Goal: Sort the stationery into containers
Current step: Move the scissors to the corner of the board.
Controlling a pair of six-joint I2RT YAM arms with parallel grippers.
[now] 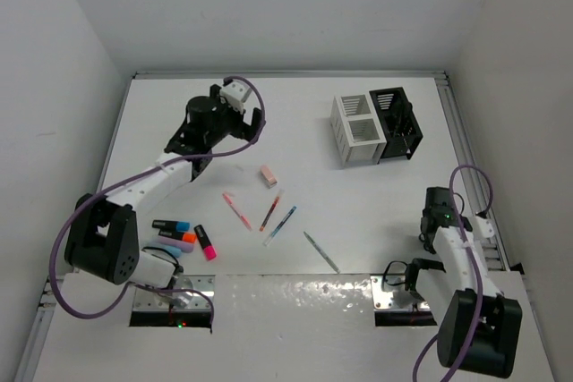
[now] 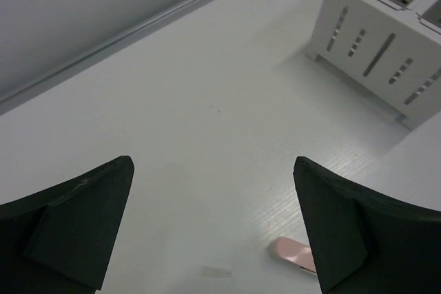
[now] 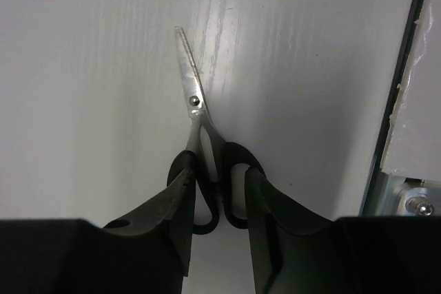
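- Scissors [image 3: 195,101] lying flat on counter [image 3: 83,67], black handles being closed on by right end effector [image 3: 217,170] for lifting.
- Left end effector [image 2: 213,163] gaping wide, empty, facing white organiser [image 2: 372,46].

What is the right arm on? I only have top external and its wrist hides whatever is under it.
Observer: The scissors. In the right wrist view, the right gripper is closing its fingers on the two black handles.
Operator: Blades open?
Observer: No, the blades are together, pointing away from the wrist and lying flat on the table.
Operator: Left arm carrying anything?
Observer: No. In its wrist view the left gripper has its fingers wide apart with nothing between them. There is bare table below and the white organiser ahead.
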